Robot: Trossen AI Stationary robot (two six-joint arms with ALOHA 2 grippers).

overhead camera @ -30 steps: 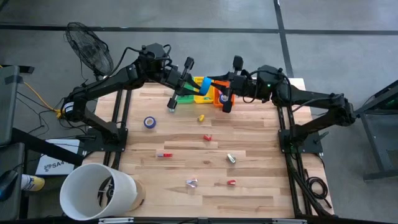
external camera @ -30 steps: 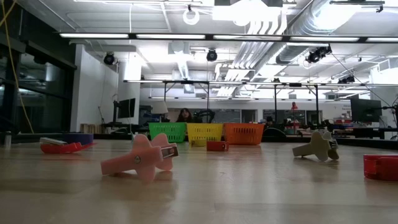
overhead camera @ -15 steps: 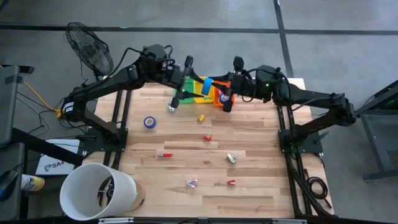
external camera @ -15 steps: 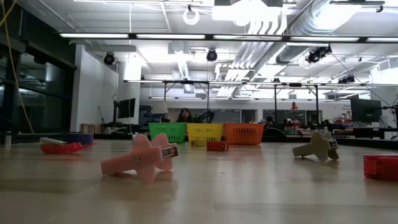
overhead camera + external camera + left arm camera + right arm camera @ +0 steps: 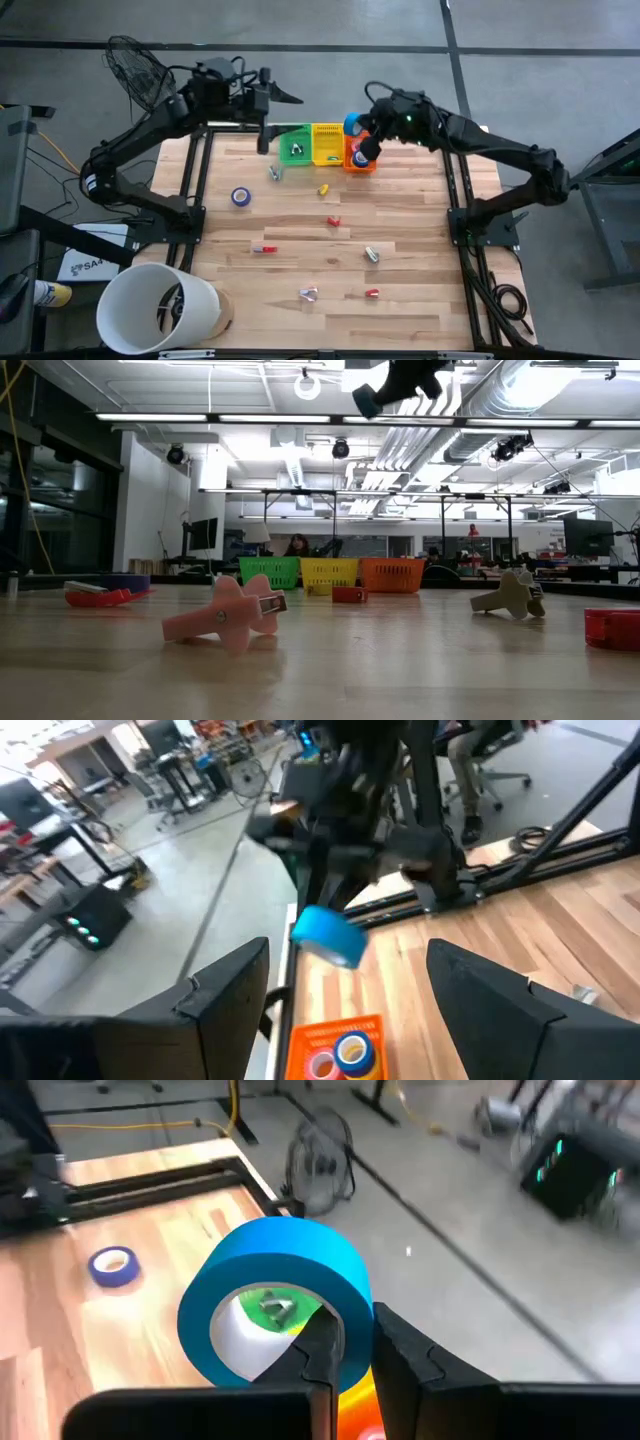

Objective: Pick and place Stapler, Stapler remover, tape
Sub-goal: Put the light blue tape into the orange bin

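Right wrist view: fingers (image 5: 330, 1342) clenched on blue tape roll (image 5: 275, 1295), right gripper (image 5: 366, 150) above orange basket (image 5: 360, 160). Beyond, purple tape (image 5: 240, 197) on table (image 5: 300, 230). Farther, left gripper (image 5: 268, 100) spread, empty, past table edge.

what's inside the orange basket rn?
Left wrist view shows two tape rolls in the orange basket, one blue-and-yellow, one pinkish; the basket's near end is out of frame. The right claw holds a blue tape roll above.
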